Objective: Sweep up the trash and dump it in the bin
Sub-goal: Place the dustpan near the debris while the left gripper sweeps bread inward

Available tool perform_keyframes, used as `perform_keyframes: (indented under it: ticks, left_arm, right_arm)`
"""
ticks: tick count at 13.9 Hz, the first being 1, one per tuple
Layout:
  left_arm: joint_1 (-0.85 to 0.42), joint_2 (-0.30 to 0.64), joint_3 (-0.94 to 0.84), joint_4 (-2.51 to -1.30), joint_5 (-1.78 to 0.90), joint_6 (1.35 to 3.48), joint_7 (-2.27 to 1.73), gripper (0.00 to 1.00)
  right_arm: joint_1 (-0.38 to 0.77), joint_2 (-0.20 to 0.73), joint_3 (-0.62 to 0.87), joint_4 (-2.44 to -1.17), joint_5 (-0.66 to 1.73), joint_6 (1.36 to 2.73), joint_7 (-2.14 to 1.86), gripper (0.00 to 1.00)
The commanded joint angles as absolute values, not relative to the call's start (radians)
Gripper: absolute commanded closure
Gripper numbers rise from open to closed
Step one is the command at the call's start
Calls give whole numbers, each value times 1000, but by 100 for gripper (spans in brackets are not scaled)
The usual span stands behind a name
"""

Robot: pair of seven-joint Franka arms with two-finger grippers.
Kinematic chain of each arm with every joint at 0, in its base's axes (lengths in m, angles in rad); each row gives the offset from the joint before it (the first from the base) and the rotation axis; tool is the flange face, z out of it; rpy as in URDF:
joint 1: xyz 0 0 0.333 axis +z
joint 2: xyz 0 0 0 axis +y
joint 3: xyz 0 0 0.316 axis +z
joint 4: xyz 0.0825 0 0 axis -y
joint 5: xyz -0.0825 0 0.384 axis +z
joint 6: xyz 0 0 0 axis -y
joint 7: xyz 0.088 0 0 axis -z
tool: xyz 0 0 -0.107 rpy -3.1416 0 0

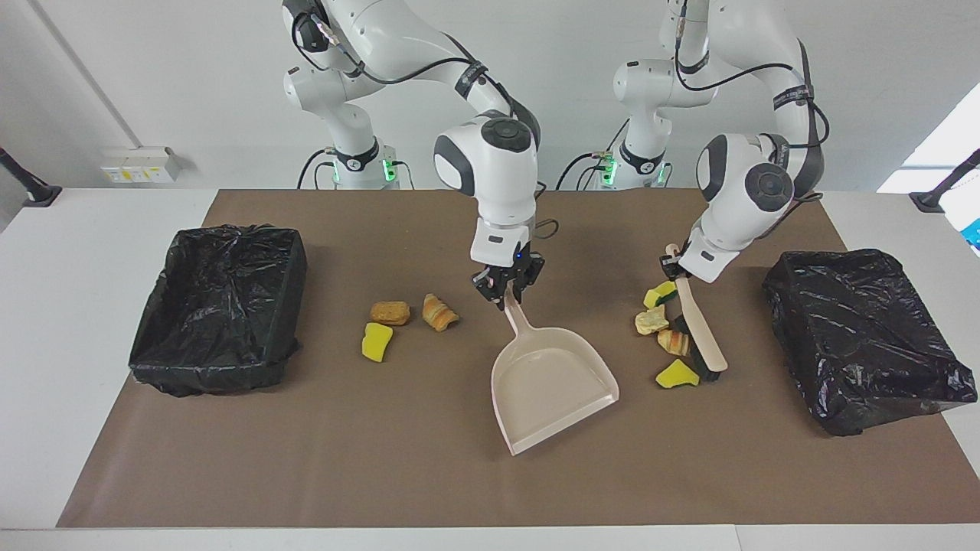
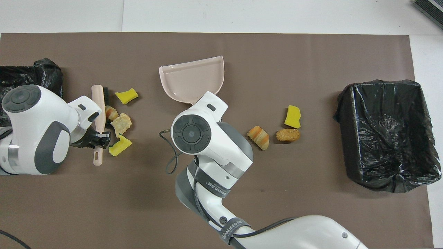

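My right gripper (image 1: 509,295) is shut on the handle of the beige dustpan (image 1: 551,383) (image 2: 193,77). The pan is mid-table, its mouth slanting toward the left arm's end. My left gripper (image 1: 674,268) (image 2: 100,138) is shut on the beige brush (image 1: 700,337) (image 2: 98,103), whose bristles touch a cluster of trash: a yellow sponge (image 1: 660,294), a pale pastry (image 1: 651,322), a croissant (image 1: 674,341) and another sponge (image 1: 675,374). More trash lies toward the right arm's end: a bread piece (image 1: 390,311), a croissant (image 1: 439,312) and a sponge (image 1: 376,341).
A black-bagged bin (image 1: 283,306) (image 2: 387,135) stands at the right arm's end of the brown mat. A second black-bagged bin (image 1: 865,337) (image 2: 31,74) sits at the left arm's end, close beside the brush.
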State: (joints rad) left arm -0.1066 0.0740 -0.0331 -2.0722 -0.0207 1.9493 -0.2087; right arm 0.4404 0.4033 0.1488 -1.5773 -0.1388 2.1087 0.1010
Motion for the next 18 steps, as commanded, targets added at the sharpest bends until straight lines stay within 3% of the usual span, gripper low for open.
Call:
perform_keyframes:
  ticks: [1,4,7,12,18]
  left_arm:
    - [-22,75,-28,-2059,-37,2049,-190,100]
    - [29,109,-26,-2072,-37,2105,-111,100]
    - [8,80,-31,-2133,-37,2085,-68,100]
    - [-115,6,-35,-2244,-38,2069,-125,100]
    - [-294,-25,-37,-2283,-178,2065,-261,100]
  right_arm:
    - [385,339,164,-1643,-123,2080,-157,100]
    - [361,325,164,-1670,-123,2074,-537,100]
    - [351,307,163,-1715,-123,2071,-863,100]
    - [333,293,163,-1746,-124,2072,-908,100]
    - [328,291,164,-1750,-123,2069,-948,100]
